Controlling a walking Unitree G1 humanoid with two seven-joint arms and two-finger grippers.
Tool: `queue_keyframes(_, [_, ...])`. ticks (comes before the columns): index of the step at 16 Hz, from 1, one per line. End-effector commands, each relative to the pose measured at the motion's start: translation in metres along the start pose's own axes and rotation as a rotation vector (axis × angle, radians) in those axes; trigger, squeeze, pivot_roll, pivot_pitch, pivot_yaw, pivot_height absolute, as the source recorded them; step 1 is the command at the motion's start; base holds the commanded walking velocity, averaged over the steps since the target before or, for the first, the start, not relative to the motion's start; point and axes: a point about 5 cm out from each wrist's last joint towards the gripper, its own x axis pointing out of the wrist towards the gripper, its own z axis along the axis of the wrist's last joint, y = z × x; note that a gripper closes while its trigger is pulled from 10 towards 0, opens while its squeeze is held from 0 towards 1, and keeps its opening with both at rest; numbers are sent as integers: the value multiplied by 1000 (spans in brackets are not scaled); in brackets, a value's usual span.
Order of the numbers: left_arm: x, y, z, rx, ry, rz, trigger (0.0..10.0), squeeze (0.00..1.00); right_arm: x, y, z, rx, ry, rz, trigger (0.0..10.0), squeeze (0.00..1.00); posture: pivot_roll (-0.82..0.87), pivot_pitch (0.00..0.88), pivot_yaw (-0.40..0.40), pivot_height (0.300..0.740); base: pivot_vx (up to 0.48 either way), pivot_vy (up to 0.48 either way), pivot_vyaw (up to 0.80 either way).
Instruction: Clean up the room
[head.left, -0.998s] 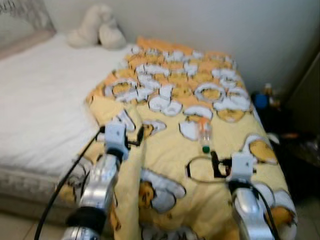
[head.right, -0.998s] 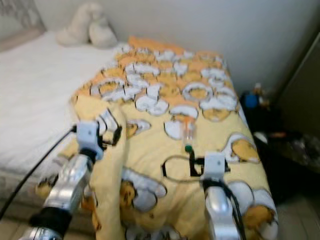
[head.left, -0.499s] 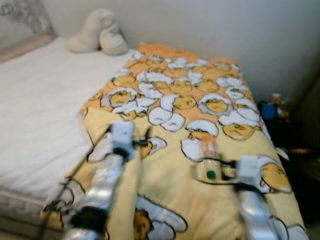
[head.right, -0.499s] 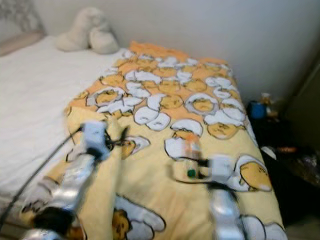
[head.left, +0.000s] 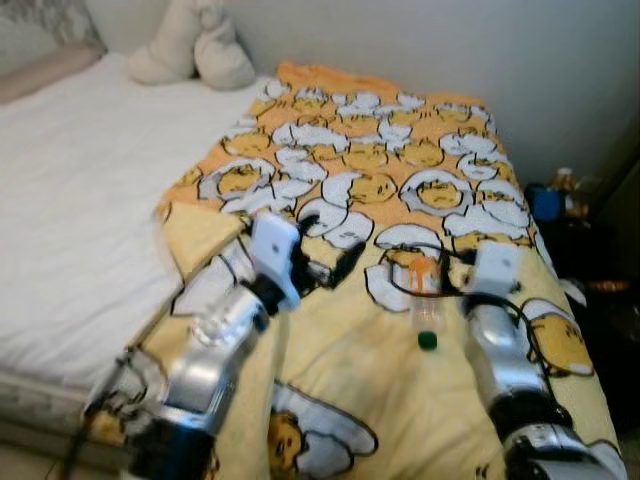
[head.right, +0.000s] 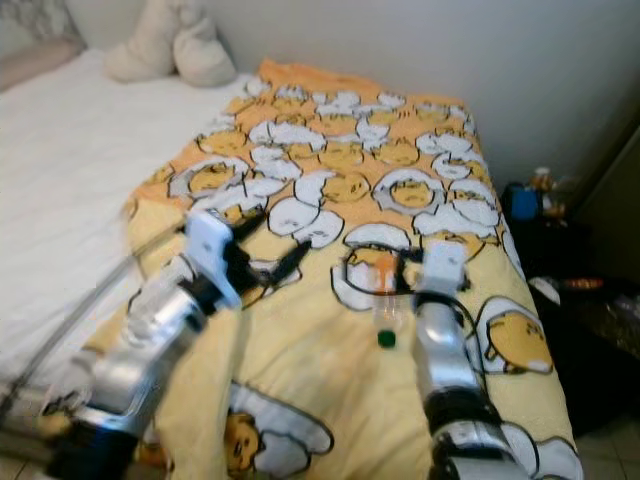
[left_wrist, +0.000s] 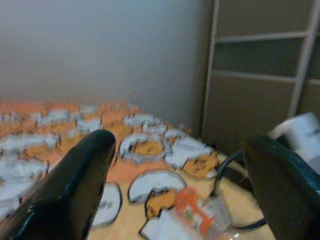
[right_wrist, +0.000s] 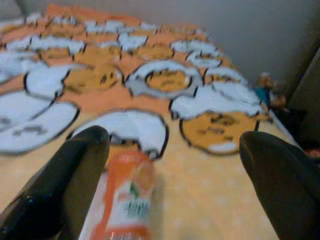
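A clear plastic bottle (head.left: 425, 298) with an orange label and green cap lies on the yellow egg-patterned blanket (head.left: 370, 160) covering the bed. My right gripper (head.left: 437, 260) is open just over the bottle's labelled end, a finger on each side. In the right wrist view the bottle (right_wrist: 127, 200) lies low between the wide-spread fingers (right_wrist: 75, 170), closer to one of them. My left gripper (head.left: 330, 243) is open above the blanket, to the left of the bottle and pointing toward it. The bottle (left_wrist: 200, 214) shows between its fingers (left_wrist: 75, 175) in the left wrist view.
A bare white mattress (head.left: 80, 190) lies left of the blanket, with a cream plush toy (head.left: 195, 45) at the wall. A dark bedside stand (head.left: 575, 220) with a blue cup and small items is at the right. A wardrobe (left_wrist: 260, 75) stands beyond it.
The camera has shifted forward. Both arms have stretched out over the blanket: the right gripper now reaches the bottle, and the left gripper has swung right toward it. The bottle lies where it was.
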Motion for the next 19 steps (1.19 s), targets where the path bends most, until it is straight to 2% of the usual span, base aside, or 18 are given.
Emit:
queue_keyframes(1, [1, -20, 3, 3, 6, -92, 10000, 0, 1, -5, -5, 7, 36, -24, 10000, 0, 245, 172, -40, 740, 0, 0, 0])
queue_keyframes(2, [-4, -30, 2, 15, 27, -152, 10000, 0, 5, -2, -1, 8, 39, -23, 10000, 0, 260, 199, -34, 740, 0, 0, 0])
queue_keyframes(3, [-20, -40, -11, -10, 102, -210, 10000, 0, 9, -1, 3, 9, 43, -41, 10000, 0, 286, 235, -30, 740, 0, 0, 0])
queue_keyframes(4, [-43, -45, -22, -78, 195, -232, 10000, 0, 13, 0, 7, 3, 49, -61, 10000, 0, 303, 260, -23, 740, 0, 0, 0])
queue_keyframes(5, [-57, -46, -22, -103, 237, -234, 10000, 0, 15, 1, 9, 0, 53, -65, 10000, 0, 323, 284, -16, 740, 0, 0, 0])
queue_keyframes(6, [-65, -44, -19, -81, 269, -226, 10000, 0, 17, 3, 9, 17, 76, -63, 10000, 0, 340, 303, -10, 740, 0, 0, 0])
queue_keyframes(9, [-75, -44, -13, -79, 290, -220, 10000, 0, 18, 9, 9, 34, 98, -40, 10000, 0, 370, 336, 2, 740, 0, 0, 0])
queue_keyframes(12, [-86, -45, -2, -31, 319, -191, 10000, 0, 20, 22, 12, 65, 122, -5, 10000, 0, 411, 371, 19, 740, 0, 0, 0])
queue_keyframes(14, [-100, -48, 5, -33, 368, -182, 10000, 0, 20, 25, 11, 99, 146, -12, 10000, 0, 443, 405, 34, 740, 0, 0, 0])
queue_keyframes(17, [-106, -49, 6, -31, 396, -174, 10000, 0, 17, 34, 4, 175, 196, 35, 10000, 0, 450, 418, 38, 740, 0, 0, 0])
queue_keyframes(18, [-104, -47, 6, -35, 400, -161, 10000, 0, 16, 37, 2, 174, 213, 52, 10000, 0, 445, 420, 35, 740, 0, 0, 0])
queue_keyframes(19, [-104, -46, 6, -34, 407, -153, 10000, 0, 16, 36, 2, 160, 211, 46, 0, 0, 442, 418, 33, 740, 0, 0, 0])
